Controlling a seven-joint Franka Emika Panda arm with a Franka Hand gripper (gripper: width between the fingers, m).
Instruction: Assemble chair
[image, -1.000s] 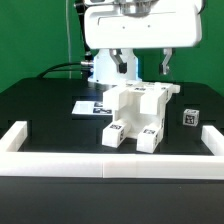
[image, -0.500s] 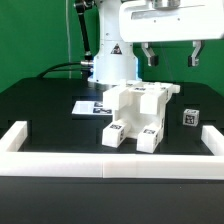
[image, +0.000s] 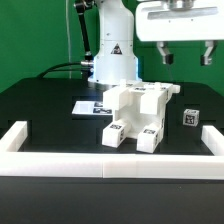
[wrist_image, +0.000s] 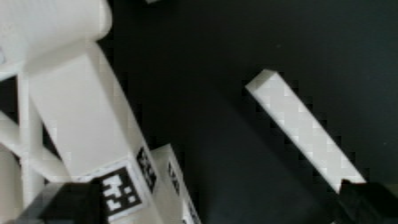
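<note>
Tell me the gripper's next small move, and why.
Probably lower toward the small tagged block with the jaws open. The gripper hangs open and empty, high above the table, seemingly about over that block. The block lies loose to the exterior view's right of the partly built chair, apart from it.

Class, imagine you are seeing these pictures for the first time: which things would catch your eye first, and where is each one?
The chunky white chair, its pieces bearing black-and-white tags, stands out in the middle of the black table. High above it, toward the exterior view's right, the pincer hangs open and empty. A low white border wall runs along the table's near edge.
</note>
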